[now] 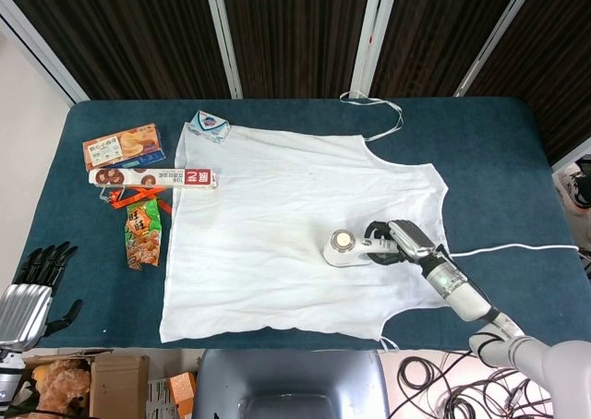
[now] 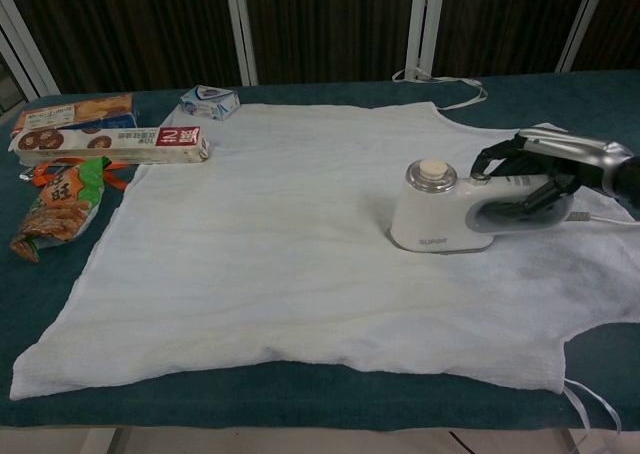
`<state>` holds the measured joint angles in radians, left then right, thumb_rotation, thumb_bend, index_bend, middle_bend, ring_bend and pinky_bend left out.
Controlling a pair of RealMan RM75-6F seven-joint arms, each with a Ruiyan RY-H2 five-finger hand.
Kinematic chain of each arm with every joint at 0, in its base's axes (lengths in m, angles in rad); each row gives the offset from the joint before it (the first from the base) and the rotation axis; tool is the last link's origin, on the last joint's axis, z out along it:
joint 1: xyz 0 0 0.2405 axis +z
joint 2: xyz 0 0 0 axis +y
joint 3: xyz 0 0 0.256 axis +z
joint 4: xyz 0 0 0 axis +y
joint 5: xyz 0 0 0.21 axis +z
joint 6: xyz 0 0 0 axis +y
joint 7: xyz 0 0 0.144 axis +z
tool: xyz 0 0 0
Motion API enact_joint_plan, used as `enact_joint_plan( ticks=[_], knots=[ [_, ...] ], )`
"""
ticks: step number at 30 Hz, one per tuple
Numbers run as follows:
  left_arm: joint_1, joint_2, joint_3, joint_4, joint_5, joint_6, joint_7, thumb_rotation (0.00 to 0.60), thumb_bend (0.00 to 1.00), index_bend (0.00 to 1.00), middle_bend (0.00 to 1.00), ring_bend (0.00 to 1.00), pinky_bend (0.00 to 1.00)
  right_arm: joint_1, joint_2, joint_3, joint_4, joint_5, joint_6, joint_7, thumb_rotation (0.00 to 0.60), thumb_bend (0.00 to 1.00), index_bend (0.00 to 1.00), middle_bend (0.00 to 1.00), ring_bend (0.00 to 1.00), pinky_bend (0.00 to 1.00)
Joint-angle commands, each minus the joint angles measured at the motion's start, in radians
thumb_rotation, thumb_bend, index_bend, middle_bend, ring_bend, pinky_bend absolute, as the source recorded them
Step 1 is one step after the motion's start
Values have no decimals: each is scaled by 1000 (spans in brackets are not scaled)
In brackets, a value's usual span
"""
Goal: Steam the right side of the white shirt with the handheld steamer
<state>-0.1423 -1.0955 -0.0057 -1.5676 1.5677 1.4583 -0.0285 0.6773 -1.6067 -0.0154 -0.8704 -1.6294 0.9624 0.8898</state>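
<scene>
We saw the white shirt (image 1: 295, 225) lying spread flat across the dark blue counter (image 1: 480, 142), its hem toward the left and its loose ties trailing off the far and near edges. The handheld steamer (image 2: 440, 209) stood on the right half of the shirt, its base flat on the cloth and its round cap facing up. The right hand (image 2: 545, 169) gripped the steamer's handle, dark fingers (image 2: 500, 159) wrapped over the top of it, with the arm reaching in from the near right corner. A white cord (image 1: 517, 249) ran from the steamer's rear out across the counter to the right.

The left hand (image 1: 37, 285) hung off the near left corner of the counter, well apart from the shirt; its fingers looked spread and it held nothing, though only the head view caught it and part of it lay at the frame's edge.

Along the left side of the counter sat a biscuit box (image 1: 123, 146), a long narrow carton (image 1: 152, 176) lying partly over the shirt's left edge, and an orange and green snack bag (image 1: 143, 235) below it. A small blue and white packet (image 1: 211, 124) rested at the shirt's far left corner.
</scene>
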Motion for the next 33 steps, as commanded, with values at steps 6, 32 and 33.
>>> enact_joint_plan(
  ticks=[6, 32, 33],
  knots=[
    [1, 1, -1, 0, 2, 4, -2, 600, 345, 0, 39, 7, 49, 14, 6, -33, -71, -34, 18, -47, 600, 775, 1000, 1000, 1000, 1000],
    [-2, -2, -4, 0, -8, -9, 8, 600, 343, 0, 39, 6, 50, 87, -67, 96, 187, 144, -133, -57, 600, 776, 1000, 1000, 1000, 1000],
    [-3, -2, -5, 0, -9, -10, 8, 600, 344, 0, 39, 6, 50, 91, -72, 97, 195, 145, -139, -54, 600, 777, 1000, 1000, 1000, 1000]
  ],
)
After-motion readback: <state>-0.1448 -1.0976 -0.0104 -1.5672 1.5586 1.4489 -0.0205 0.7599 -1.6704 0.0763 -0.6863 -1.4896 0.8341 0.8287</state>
